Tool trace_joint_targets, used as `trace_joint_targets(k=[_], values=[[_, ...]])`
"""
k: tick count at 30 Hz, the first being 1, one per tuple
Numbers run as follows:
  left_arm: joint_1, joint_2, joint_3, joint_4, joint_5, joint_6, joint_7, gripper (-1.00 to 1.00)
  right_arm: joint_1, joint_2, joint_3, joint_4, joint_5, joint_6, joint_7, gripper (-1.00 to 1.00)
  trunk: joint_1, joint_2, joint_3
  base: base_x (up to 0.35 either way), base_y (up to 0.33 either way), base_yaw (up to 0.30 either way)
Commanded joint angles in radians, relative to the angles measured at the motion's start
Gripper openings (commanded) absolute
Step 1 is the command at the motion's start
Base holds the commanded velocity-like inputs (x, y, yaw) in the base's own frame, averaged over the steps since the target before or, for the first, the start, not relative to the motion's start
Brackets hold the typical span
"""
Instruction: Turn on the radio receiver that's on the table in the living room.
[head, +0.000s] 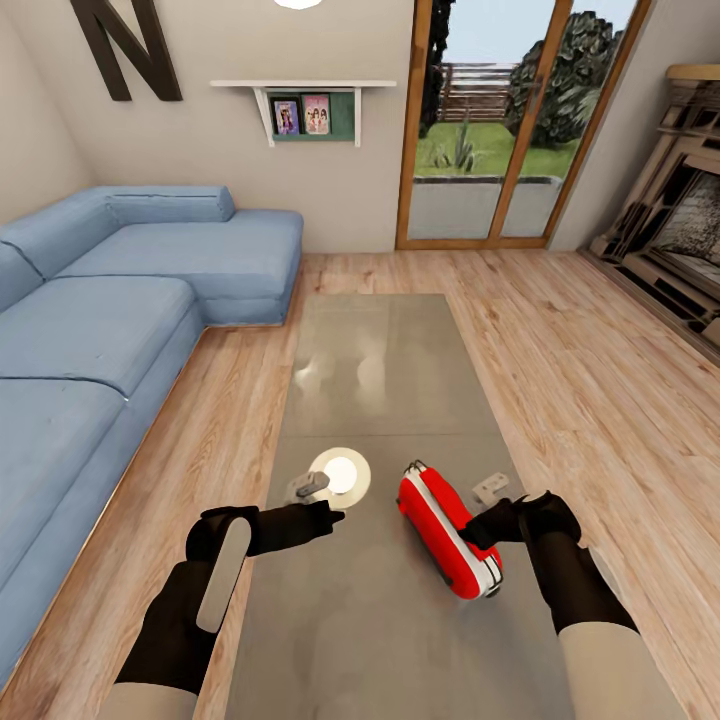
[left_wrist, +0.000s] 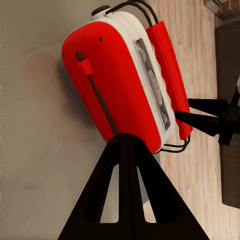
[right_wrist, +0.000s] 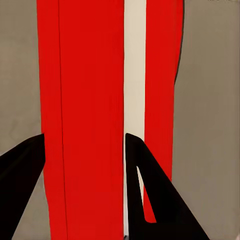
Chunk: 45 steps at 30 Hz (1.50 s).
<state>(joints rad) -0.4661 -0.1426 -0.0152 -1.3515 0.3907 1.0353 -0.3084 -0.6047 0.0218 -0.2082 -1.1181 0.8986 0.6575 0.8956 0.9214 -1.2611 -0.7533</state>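
Note:
The red radio receiver (head: 445, 530) with its white band lies tilted on the glossy grey table (head: 390, 380), near the table's front end. My left gripper (head: 335, 516) is shut, its joined fingers pointing at the radio from the left; in the left wrist view its tip (left_wrist: 127, 137) sits just short of the radio's red face (left_wrist: 110, 85). My right gripper (head: 472, 530) is open at the radio's right side. In the right wrist view its fingers (right_wrist: 84, 137) stand apart in front of the red body (right_wrist: 85, 75). The dark wire handle (left_wrist: 135, 5) shows at one end.
A round white lamp reflection (head: 340, 472) lies on the tabletop left of the radio. The blue L-shaped sofa (head: 100, 320) runs along the left. Light wood floor (head: 560, 350) lies to the right, then a fireplace (head: 680, 230). Glass doors (head: 500, 120) are at the back.

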Motion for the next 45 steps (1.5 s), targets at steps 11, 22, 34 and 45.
trace_joint_targets(k=[11, 22, 34, 45], values=[[0.0, 0.0, 0.0, -0.001, 0.0, 0.0, 0.0, -1.0, 0.0, -0.003, 0.001, 0.053, 0.001, -0.007, 0.0, 1.0, 0.0, 0.0, 0.0, 0.0, 0.0, 0.0], [0.0, 0.0, 0.0, -0.001, 0.0, 0.0, 0.0, -1.0, 0.0, -0.003, 0.003, 0.031, 0.003, -0.004, 0.0, 1.0, 0.0, 0.0, 0.0, 0.0, 0.0, 0.0], [0.0, 0.0, 0.0, -0.001, 0.0, 0.0, 0.0, -1.0, 0.0, -0.005, 0.006, -0.242, 0.085, 0.097, 0.236, 1.0, 0.0, 0.0, 0.0, 0.0, 0.0, 0.0], [0.0, 0.005, -0.002, -0.001, -0.005, 0.001, 0.005, -1.0, 0.0, -0.045, 0.001, -0.39, 0.159, 0.19, 0.469, 1.0, 0.0, 0.0, 0.0, 0.0, 0.0, 0.0]])
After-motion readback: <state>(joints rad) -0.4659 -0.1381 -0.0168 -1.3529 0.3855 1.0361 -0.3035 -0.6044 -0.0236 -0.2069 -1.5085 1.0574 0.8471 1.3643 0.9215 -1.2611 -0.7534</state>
